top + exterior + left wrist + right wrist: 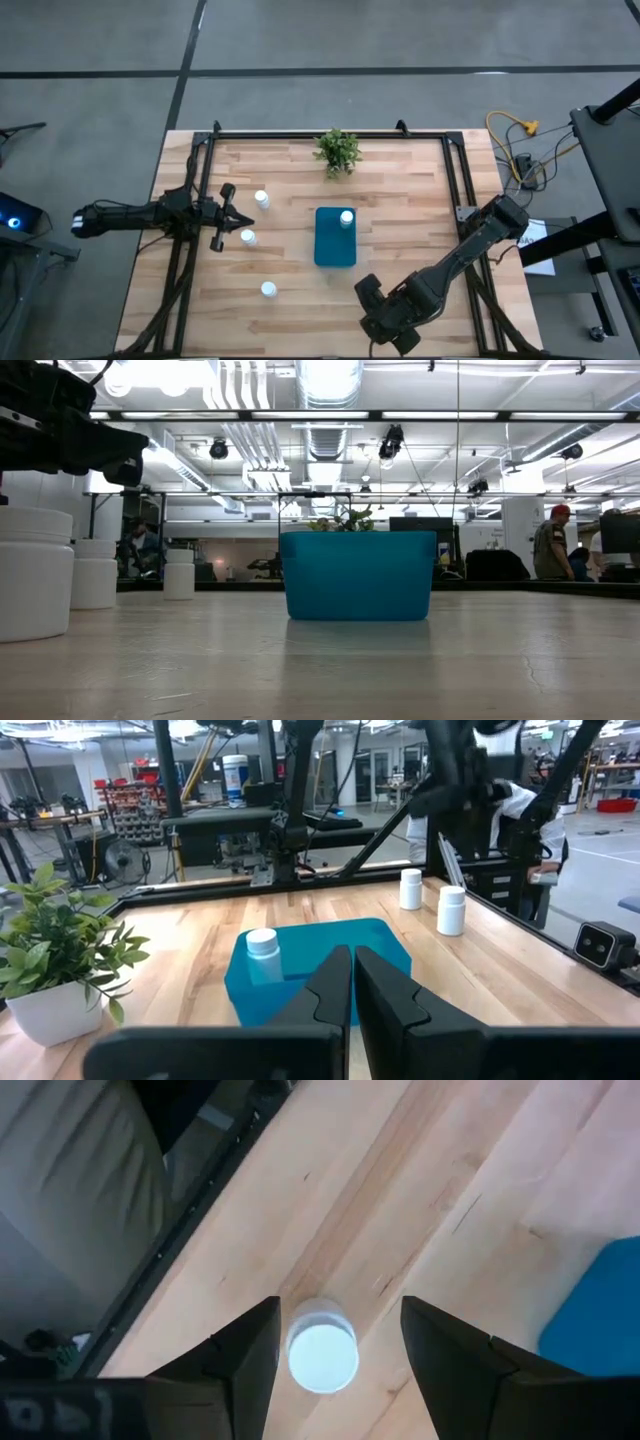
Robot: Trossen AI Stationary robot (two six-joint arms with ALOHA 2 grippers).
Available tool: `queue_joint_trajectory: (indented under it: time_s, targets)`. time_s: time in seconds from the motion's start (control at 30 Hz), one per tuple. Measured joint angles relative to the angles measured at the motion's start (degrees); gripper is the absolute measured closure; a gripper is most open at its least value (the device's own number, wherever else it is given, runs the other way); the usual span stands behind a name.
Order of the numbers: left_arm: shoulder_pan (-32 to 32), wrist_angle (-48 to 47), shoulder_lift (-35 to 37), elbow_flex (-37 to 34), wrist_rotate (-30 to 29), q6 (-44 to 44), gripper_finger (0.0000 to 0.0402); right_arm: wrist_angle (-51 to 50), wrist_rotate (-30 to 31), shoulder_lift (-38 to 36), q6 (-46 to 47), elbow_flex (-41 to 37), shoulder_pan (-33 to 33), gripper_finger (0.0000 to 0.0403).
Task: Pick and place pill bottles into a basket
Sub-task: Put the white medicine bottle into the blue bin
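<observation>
The teal basket stands mid-table with one white pill bottle upright in it. Three more bottles stand on the table to its left. One other stands near the table's near right side. My right gripper hangs open there, pointing steeply down. A bottle's white cap shows below and between its fingers, which stand clear of it. My left gripper waits shut and level at the left.
A small potted plant stands at the far edge behind the basket. A black frame rail runs along the table's edge close to my right gripper. Bare wood lies between the basket and the right arm.
</observation>
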State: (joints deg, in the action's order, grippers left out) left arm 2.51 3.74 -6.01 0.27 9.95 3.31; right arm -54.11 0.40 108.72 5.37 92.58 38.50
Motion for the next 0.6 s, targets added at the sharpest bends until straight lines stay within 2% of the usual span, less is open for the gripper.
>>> queue_joint_trajectory:
  time_s: [0.6]
  targets:
    - [0.0,0.1,-0.3,0.0,0.0,0.0,0.0402,-2.8,-0.9,4.6,-1.5,-0.1,0.0,0.0204]
